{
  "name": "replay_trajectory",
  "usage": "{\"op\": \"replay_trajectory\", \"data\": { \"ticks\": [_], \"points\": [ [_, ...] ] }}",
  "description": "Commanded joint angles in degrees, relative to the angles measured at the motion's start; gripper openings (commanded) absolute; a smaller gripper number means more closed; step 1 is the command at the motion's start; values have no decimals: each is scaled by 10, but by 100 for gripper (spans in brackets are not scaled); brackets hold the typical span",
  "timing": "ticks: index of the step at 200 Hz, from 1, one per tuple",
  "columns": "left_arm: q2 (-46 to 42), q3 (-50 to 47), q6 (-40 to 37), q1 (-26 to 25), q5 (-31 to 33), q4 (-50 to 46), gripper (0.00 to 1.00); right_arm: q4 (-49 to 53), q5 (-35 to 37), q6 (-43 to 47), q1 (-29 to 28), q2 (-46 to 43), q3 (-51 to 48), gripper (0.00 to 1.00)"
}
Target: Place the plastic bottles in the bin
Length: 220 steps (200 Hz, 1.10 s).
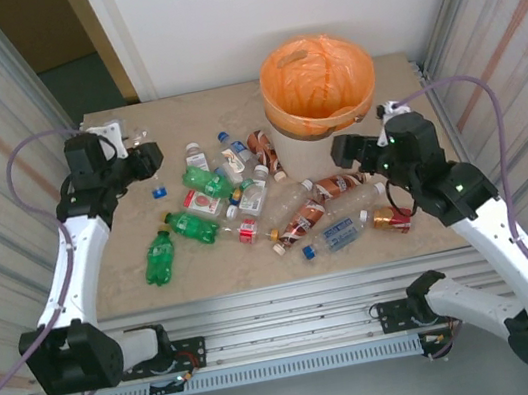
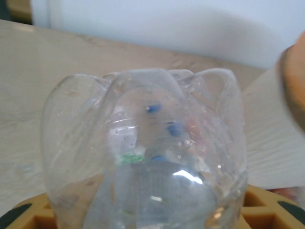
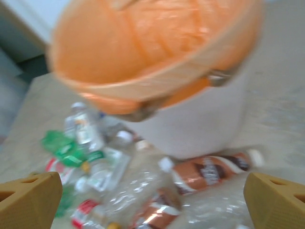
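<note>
The left gripper (image 1: 143,160), well to the left of the bin (image 1: 289,151), is clamped tight on a clear bottle (image 2: 143,157). In the wrist view the bottle's lobed base bulges up between the yellow fingers (image 2: 28,217), with the bin's cream wall off to the right. The right gripper (image 1: 343,152) hangs just to the bin's front right, beside its wall. Its fingers (image 3: 31,198) are spread wide with nothing between them, and its camera looks across at the orange bag (image 3: 143,43) folded over the rim.

The rest of the plastic bottles (image 1: 251,198) lie scattered on the table (image 1: 190,119) in front of the bin and to its left. A brown-labelled bottle (image 1: 264,152) lies against the bin's left side and another (image 1: 341,185) just in front of it. A third brown-labelled one (image 1: 301,222) and a blue-labelled clear bottle (image 1: 336,234) lie further forward. Three green bottles (image 1: 193,227) lie to the bin's front left, the farthest (image 1: 160,257) near the table's front edge. The held bottle's blue cap (image 1: 158,191) sits below the left gripper.
</note>
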<state>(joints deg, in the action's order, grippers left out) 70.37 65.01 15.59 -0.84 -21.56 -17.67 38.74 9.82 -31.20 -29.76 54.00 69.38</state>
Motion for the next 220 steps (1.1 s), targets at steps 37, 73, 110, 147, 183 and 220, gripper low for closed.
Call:
{"op": "replay_trajectory", "data": {
  "ticks": [37,73,110,147,183,220],
  "points": [
    [-36,-63,241,-17,-135,203,24,-116,-115,37,-157,144,78,93],
    [-28,-70,301,-47,-158,263,26,-237,-217,45,-186,237,93,90],
    [-23,-65,323,-75,-173,286,27,-264,-281,52,-197,335,160,78],
    [-26,-65,329,-90,-174,291,27,-253,-310,71,-207,405,220,68],
    [-29,-65,331,-93,-169,288,27,-264,-334,71,-207,436,241,54],
    [-28,-65,335,-94,-164,296,28,-252,-328,75,-207,445,247,35]
  ]
}}
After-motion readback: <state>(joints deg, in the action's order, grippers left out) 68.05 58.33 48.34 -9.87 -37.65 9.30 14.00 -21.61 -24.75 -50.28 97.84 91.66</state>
